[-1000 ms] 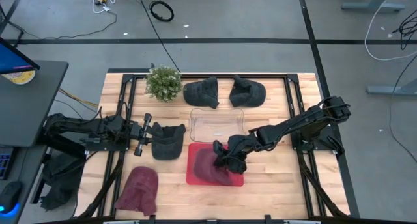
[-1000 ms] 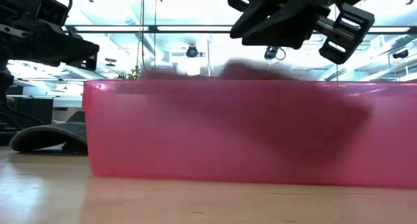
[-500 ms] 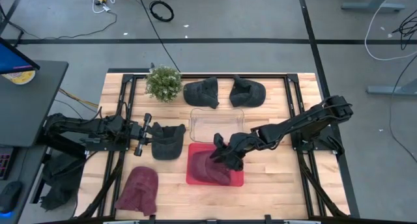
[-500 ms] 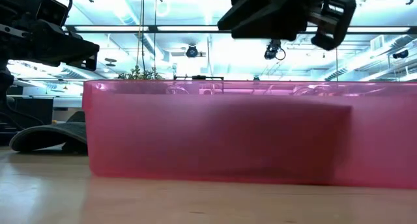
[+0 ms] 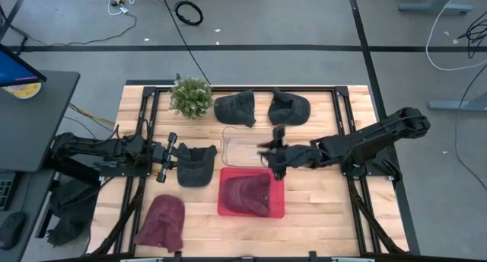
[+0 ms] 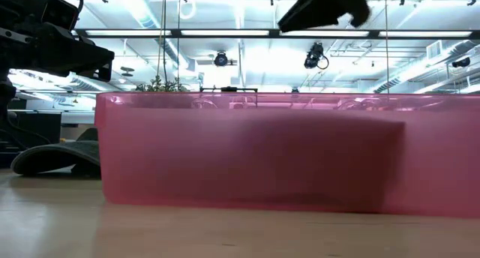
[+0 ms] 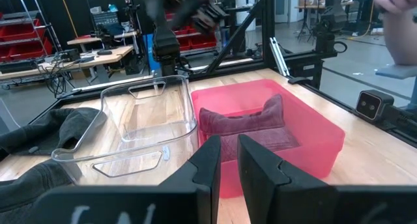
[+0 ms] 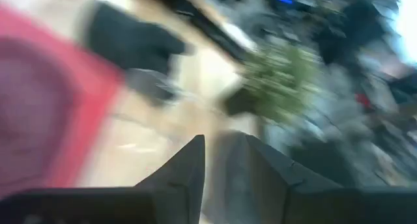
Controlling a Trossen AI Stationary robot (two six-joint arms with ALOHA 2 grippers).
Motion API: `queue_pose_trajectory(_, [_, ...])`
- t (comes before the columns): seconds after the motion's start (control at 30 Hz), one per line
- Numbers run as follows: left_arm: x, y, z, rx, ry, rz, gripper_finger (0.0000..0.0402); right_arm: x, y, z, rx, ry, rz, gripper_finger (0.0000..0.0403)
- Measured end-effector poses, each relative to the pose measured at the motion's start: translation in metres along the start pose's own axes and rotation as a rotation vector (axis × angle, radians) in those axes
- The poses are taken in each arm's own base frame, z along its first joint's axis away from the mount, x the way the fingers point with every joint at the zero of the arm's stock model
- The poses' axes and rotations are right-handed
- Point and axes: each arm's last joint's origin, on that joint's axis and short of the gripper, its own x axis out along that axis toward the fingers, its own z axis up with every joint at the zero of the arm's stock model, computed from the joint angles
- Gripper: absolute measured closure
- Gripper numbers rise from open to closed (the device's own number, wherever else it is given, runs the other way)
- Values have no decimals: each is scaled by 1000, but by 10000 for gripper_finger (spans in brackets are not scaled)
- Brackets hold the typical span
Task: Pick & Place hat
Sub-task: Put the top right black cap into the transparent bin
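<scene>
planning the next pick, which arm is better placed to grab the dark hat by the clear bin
Left. The left claw sits right beside the dark hat, pointing at it. The right claw is above the clear bin, farther from that hat.

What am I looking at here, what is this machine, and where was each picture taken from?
This is a robot with two dark arms at a wooden table. One picture looks straight down, one sits at table height, and two come from cameras on the wrists. On the table are a red bin with a maroon hat inside, a clear bin, a plant, three dark hats and another maroon hat. The right tool holds nothing, above the clear bin's edge. The left tool waits by a dark hat.
</scene>
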Motion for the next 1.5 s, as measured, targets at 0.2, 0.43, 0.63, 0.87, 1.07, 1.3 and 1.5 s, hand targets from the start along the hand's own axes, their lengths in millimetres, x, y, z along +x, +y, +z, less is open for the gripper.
queue_pose_trajectory(0.2, [0, 0, 0, 0, 0, 0, 346, -13, -18, -7, 156, 140, -302, 305])
queue_pose_trajectory(0.43, [0, 0, 0, 0, 0, 0, 346, -11, -33, -20, 339, 262, -617, 323])
queue_pose_trajectory(0.63, [0, 0, 0, 0, 0, 0, 346, -1, -51, -41, 574, 285, -669, 344])
queue_pose_trajectory(0.87, [0, 0, 0, 0, 0, 0, 346, 16, -75, -80, 889, 386, -548, 364])
queue_pose_trajectory(1.07, [0, 0, 0, 0, 0, -1, 346, 19, -93, -114, 1000, 546, -544, 360])
queue_pose_trajectory(1.3, [0, 0, 0, 0, 0, 0, 346, 20, -105, -130, 1035, 609, -560, 326])
queue_pose_trajectory(1.5, [0, 0, 0, 0, 0, 0, 346, 21, -108, -138, 1057, 615, -583, 272])
